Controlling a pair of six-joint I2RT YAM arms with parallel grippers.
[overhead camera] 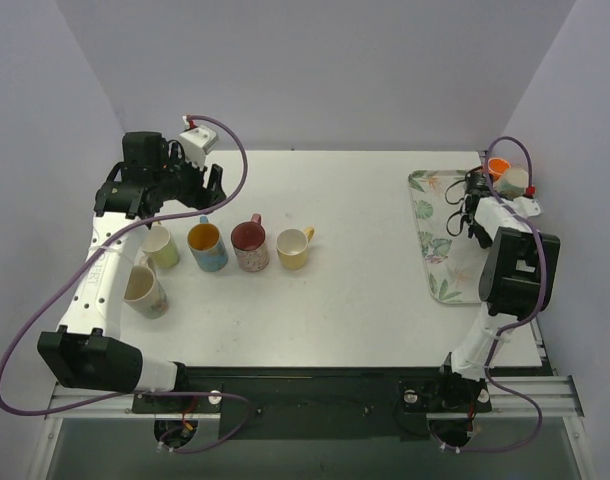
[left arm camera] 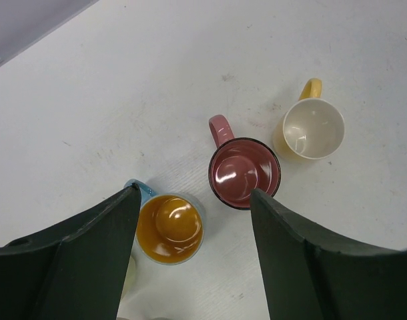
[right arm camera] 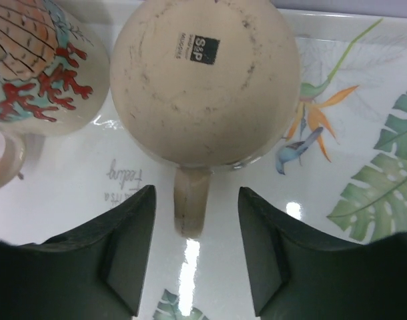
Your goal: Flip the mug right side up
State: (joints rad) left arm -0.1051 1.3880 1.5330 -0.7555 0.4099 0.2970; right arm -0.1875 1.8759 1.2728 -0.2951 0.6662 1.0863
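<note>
Cream mug sits upside down on the tray, handle between the parted right gripper; left gripper spread wide.

White table: five upright mugs left, leaf-print tray right.

coral-patterned mug: cut by left edge | cream mug: mostly above fingers

Top view overlooks table, left wrist high above mug row, right wrist close over tray
</note>
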